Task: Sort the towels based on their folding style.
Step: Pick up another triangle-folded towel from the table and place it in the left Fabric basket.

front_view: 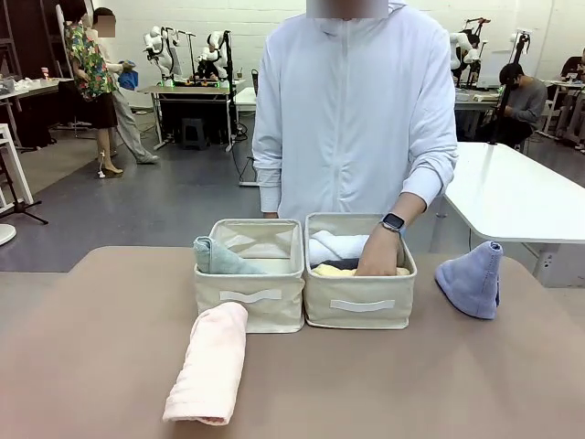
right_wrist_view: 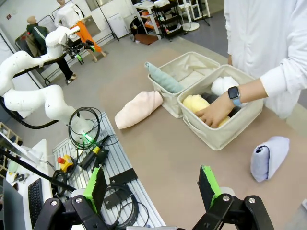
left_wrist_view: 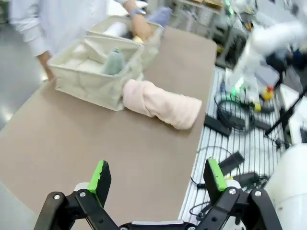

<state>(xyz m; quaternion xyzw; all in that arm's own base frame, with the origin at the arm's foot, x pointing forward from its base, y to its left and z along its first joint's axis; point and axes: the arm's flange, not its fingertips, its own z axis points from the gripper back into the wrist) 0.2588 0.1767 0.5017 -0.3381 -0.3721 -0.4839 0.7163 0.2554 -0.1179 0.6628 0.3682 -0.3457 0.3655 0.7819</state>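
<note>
Left bin [front_view: 249, 297], green towel [front_view: 216, 258]; right bin [front_view: 361, 306], seemingly rolls [front_view: 334, 247]

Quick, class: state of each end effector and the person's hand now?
Left end effector: open, empty.
Right end effector: open, empty.
Person's hand: inside a bin, on towels; grip cannot be told.

On the brown table [front_view: 110, 347] we find two beige fabric bins side by side, nearer its far edge. The left bin [front_view: 249, 297] holds a sage-green cone-folded terry towel [front_view: 215, 258] at its left wall. In the right bin [front_view: 359, 311] lie a white rolled towel [front_view: 334, 247] behind, a yellow rolled towel [front_view: 334, 271] in front and a dark grey towel [right_wrist_view: 210, 97] between, with the person's hand [front_view: 379, 256] on them. A pale pink rolled terry towel [front_view: 212, 363] lies before the left bin, against its front. A periwinkle-blue cone-folded towel [front_view: 473, 277] sits apart, near the right edge.
</note>
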